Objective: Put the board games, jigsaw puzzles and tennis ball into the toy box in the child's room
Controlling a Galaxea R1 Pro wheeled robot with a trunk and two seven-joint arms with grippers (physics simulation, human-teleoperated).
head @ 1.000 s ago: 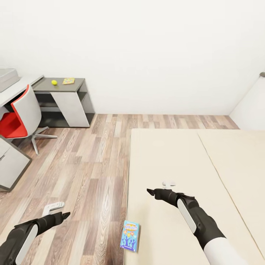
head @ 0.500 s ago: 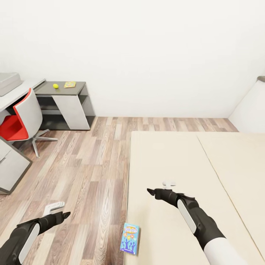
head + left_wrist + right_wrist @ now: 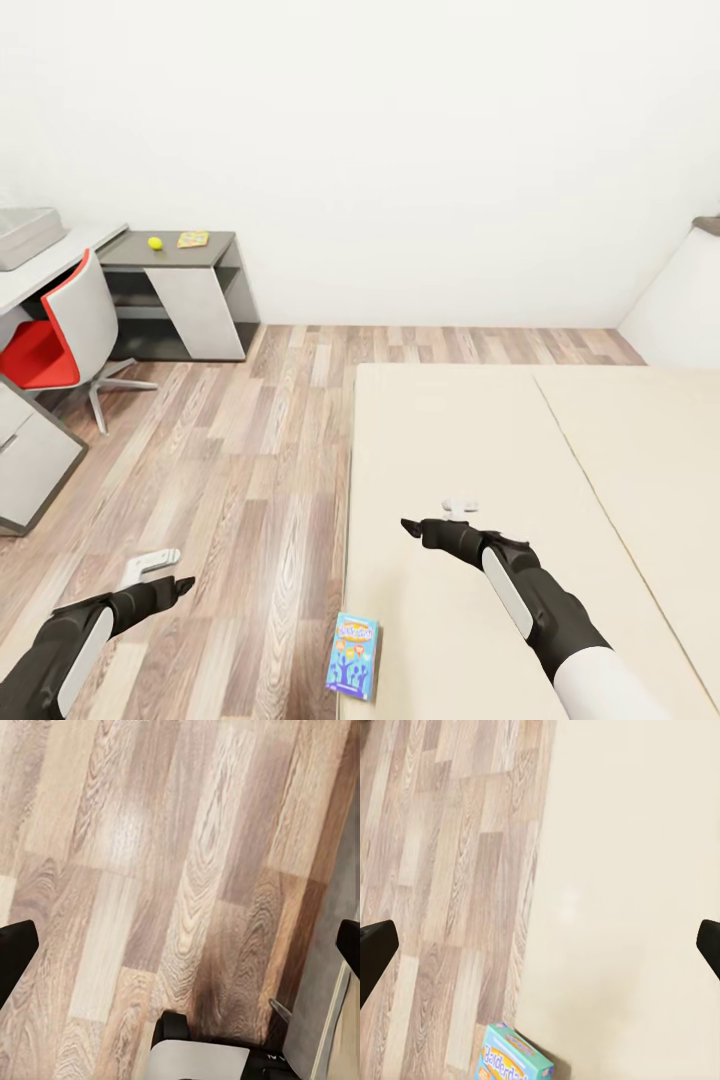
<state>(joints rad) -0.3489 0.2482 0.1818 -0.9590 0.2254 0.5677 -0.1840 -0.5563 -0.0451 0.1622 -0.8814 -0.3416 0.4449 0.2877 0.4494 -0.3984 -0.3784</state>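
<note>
Tilting up, that's the read: the whole head picture has slid down a touch since a second ago, desk and bed both sitting lower, so the camera moved, not the things.

Far left, the shallow light-grey toy box (image 3: 28,236) sits on the white counter (image 3: 85,248). On the lower dark-grey section, the small yellow-green tennis ball (image 3: 155,243) lies near the front edge, with a flat multicolour jigsaw puzzle (image 3: 192,239) just beside it.

Down low, the left pincer (image 3: 183,583) hangs over the wood-plank floor (image 3: 250,480), arm stretched forward; its wrist view has the fingertips wide apart, nothing between them.

Now the key item: the small blue board game box (image 3: 353,655) leans at the left edge of the beige bed (image 3: 480,440), long axis running away from the robot. It lies behind and left of the right pincer (image 3: 408,525), between the two arms, the right nearer by my judgement. That pincer hovers over the mattress, spread open and empty.
</note>
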